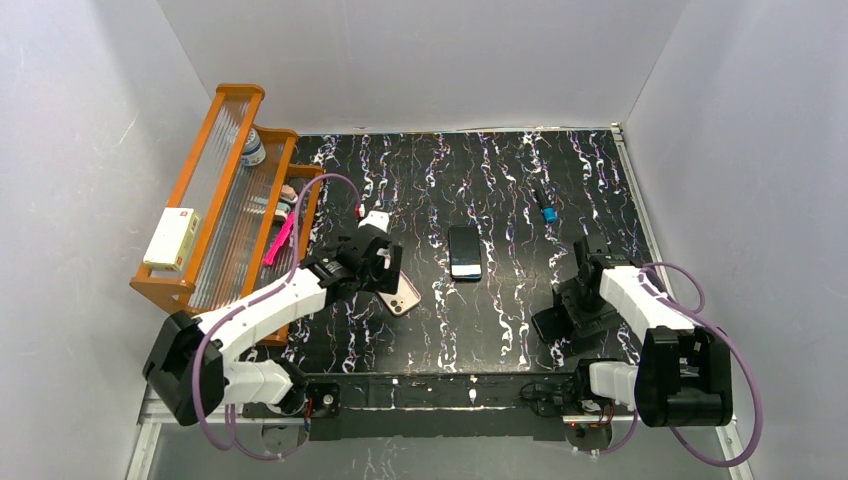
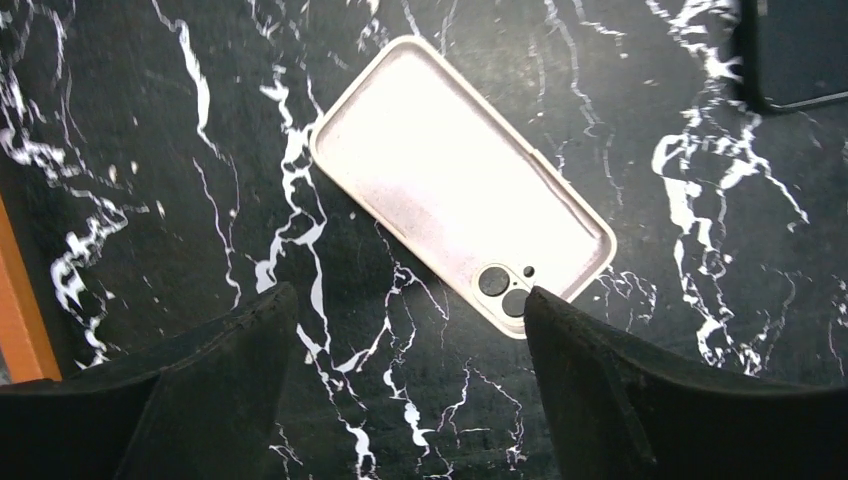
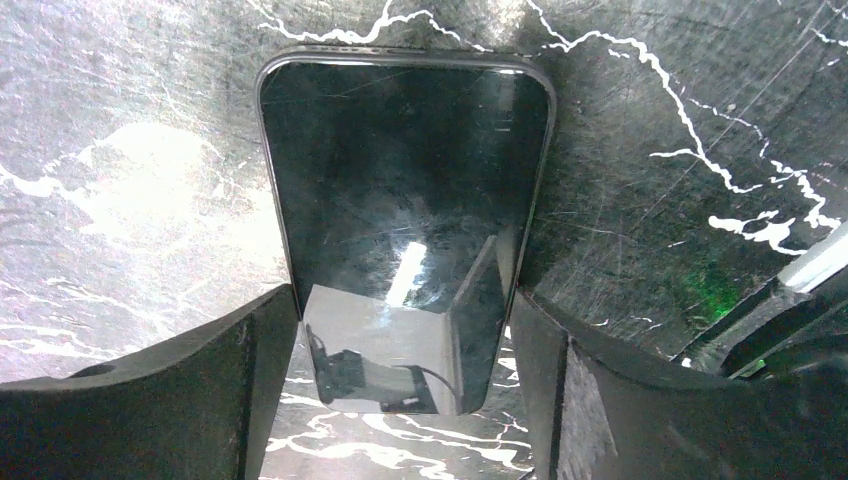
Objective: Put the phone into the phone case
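Observation:
The phone case (image 2: pixel 455 175) is a pale beige shell lying open side up on the black marbled table, its camera cutout (image 2: pixel 503 291) at the near corner. In the top view the phone case (image 1: pixel 402 297) lies just right of my left gripper (image 1: pixel 383 270). My left gripper (image 2: pixel 410 300) is open and empty, and its right fingertip (image 2: pixel 545 305) sits at the case's cutout corner. The phone (image 3: pixel 400 190), a glossy black slab, lies flat. My right gripper (image 3: pixel 405 295) has one finger against each long edge of its near end. My right gripper (image 1: pixel 580 292) covers it from above.
Another flat black slab (image 1: pixel 465 252) lies mid-table, and its corner (image 2: pixel 790 50) shows in the left wrist view. An orange rack (image 1: pixel 215 200) along the left wall carries a white box (image 1: pixel 170 238) and a bottle (image 1: pixel 253 148). A small blue piece (image 1: pixel 547 212) lies at the back right.

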`<state>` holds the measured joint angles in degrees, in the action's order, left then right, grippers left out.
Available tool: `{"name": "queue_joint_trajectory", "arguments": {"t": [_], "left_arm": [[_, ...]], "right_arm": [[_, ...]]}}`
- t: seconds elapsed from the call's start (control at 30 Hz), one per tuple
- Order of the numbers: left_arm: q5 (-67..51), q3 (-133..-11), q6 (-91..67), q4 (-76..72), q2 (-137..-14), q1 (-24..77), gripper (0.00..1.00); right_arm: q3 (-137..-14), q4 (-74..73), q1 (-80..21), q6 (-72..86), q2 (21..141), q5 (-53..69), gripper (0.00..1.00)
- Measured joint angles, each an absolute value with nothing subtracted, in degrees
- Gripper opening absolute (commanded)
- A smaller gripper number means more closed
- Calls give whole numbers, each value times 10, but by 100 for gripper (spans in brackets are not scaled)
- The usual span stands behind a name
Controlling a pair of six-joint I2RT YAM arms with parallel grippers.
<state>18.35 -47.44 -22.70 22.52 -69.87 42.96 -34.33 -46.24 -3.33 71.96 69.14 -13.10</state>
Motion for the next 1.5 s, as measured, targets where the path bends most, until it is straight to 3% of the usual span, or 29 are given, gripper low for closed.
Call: {"name": "queue_joint_trajectory", "arguments": {"t": [0.13,0.87,1.17,1.3,1.5], "left_arm": [[204,-476,-280,243,-736,429,70],[209,-440,-362,158,-844,429,47],[179,-440,-361,119,-861,427,9],[152,-438,-351,109,-861,425,0],[124,-422,-336,76,-854,425,0]], "right_arm": [[-339,-456,-33,689,686,-120,66],[-340,-365,-52,477,687,10,55],[-341,-328,-106,447,695,36,55],[-343,-324,-134,445,699,36,54],[-342,-317,-170,434,696,47,53]]}}
